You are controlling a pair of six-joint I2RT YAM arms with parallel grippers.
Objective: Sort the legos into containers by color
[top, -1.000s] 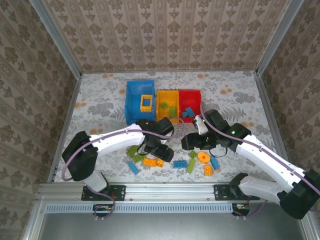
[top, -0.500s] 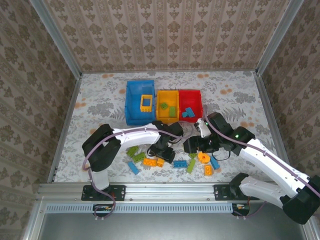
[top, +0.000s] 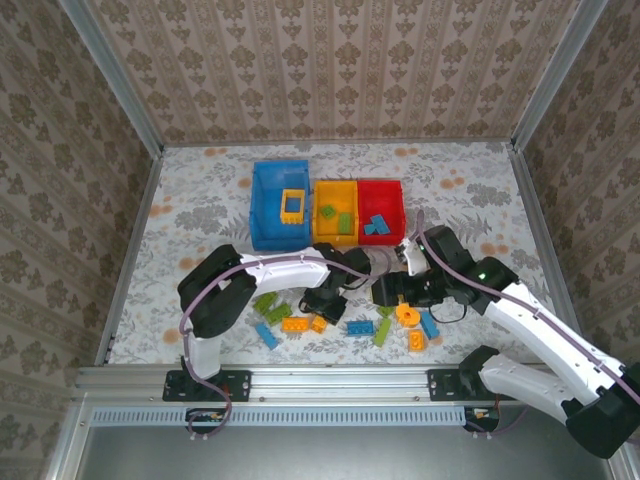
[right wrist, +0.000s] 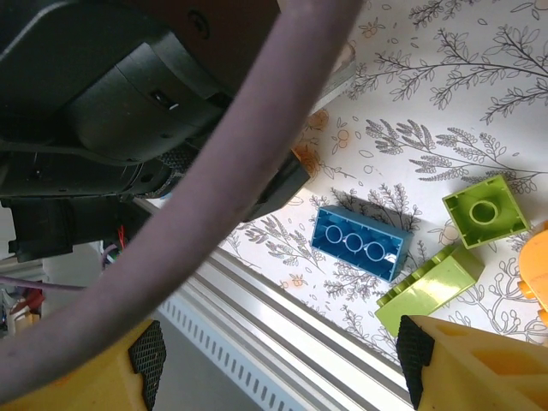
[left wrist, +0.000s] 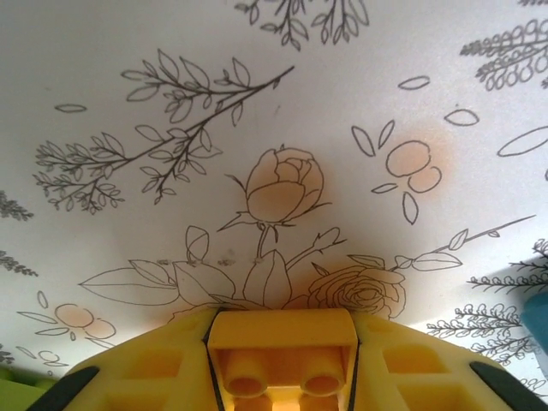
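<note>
Two yellow fingers (left wrist: 145,372) of the left jaws sit flush against either side of a small orange-yellow plastic brick (left wrist: 282,355), so they look closed on it, low over the floral-print tabletop (left wrist: 282,86). The right jaws are spread wide with nothing between them, hovering beside the left arm's black wrist (right wrist: 128,103). Under them are a blue rectangular brick (right wrist: 360,244), a lime green square brick (right wrist: 485,211) and a long lime green brick (right wrist: 428,291).

From above, the loose legos (top: 360,327) lie scattered near the front edge between both arms. Further back, three open plastic bins stand side by side:
- blue bin (top: 260,205), with a yellow square frame (top: 292,194) in it
- orange-yellow bin (top: 336,184), holding green bricks (top: 343,222)
- red bin (top: 380,184), holding blue bricks (top: 376,226)
</note>
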